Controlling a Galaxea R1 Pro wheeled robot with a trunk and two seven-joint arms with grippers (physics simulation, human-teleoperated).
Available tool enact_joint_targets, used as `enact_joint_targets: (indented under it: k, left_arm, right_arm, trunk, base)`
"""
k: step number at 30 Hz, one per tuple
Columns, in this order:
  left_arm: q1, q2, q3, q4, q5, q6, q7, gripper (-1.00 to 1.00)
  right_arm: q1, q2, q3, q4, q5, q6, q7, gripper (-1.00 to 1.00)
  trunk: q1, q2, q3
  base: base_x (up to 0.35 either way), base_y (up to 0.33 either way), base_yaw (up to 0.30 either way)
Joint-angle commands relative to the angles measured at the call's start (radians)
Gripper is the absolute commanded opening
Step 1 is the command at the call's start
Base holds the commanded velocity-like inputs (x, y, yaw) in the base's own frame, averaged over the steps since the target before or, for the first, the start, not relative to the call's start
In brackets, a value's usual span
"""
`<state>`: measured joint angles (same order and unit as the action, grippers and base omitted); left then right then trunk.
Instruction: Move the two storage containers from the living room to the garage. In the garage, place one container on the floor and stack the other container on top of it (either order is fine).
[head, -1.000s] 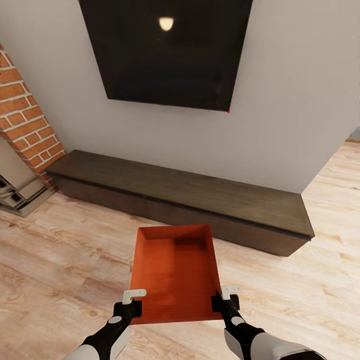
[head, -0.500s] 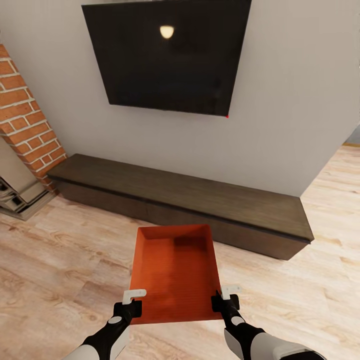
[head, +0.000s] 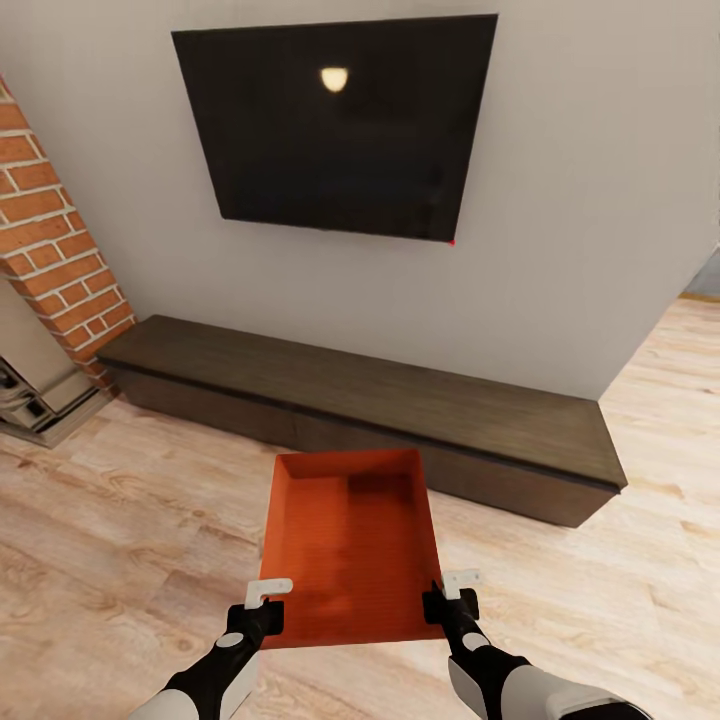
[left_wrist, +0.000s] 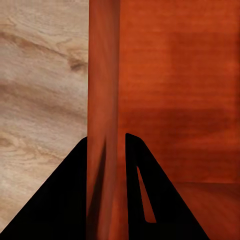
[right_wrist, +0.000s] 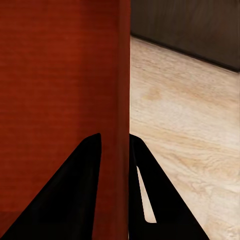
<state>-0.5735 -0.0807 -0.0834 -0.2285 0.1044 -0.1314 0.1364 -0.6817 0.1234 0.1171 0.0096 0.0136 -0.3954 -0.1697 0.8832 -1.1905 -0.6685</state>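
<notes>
The bin (head: 349, 545) is held over the wood floor (head: 120, 520), long axis pointing at the TV (head: 335, 125). Left gripper (head: 262, 603) and right gripper (head: 452, 594) pinch its side walls. The view has tilted upward since 1 s ago.

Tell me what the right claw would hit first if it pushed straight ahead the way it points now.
The right claw is shut on the side wall of the orange bin, so the bin goes with it. Beyond that, the low dark TV cabinet looks first in line, though depth is uncertain.

Both arms reach forward, the left gripper (head: 262, 602) and right gripper (head: 452, 594) each clamped on a container (head: 350, 545) side wall
</notes>
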Motion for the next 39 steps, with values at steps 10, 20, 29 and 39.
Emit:
enact_joint_targets:
  k: [10,20,29,39]
  left_arm:
    - [0.0,0.002,-0.013,-0.002,0.004,-0.004,0.012,-1.0]
    - [0.0,0.002,-0.013,-0.002,0.005,-0.004,0.012,-1.0]
    - [0.0,0.002,-0.013,-0.002,0.005,-0.004,0.014,-1.0]
    - [0.0,0.002,-0.013,-0.002,0.005,-0.004,0.014,-1.0]
  right_arm:
    - [-0.001,0.001,-0.051,0.001,0.026,0.004,-0.004,-1.0]
    - [-0.001,0.001,-0.051,0.001,0.026,0.004,-0.004,-1.0]
    - [-0.001,0.001,-0.051,0.001,0.026,0.004,-0.004,-1.0]
    - [-0.001,0.001,-0.051,0.001,0.026,0.004,-0.004,-1.0]
  trunk:
    - [0.0,0.0,0.016]
    - [0.0,0.0,0.032]
    - [0.0,0.0,0.047]
    - [0.0,0.0,0.063]
  base:
    - [0.0,0.0,0.0]
    - [0.0,0.0,0.0]
    - [0.0,0.0,0.0]
    - [0.0,0.0,0.0]
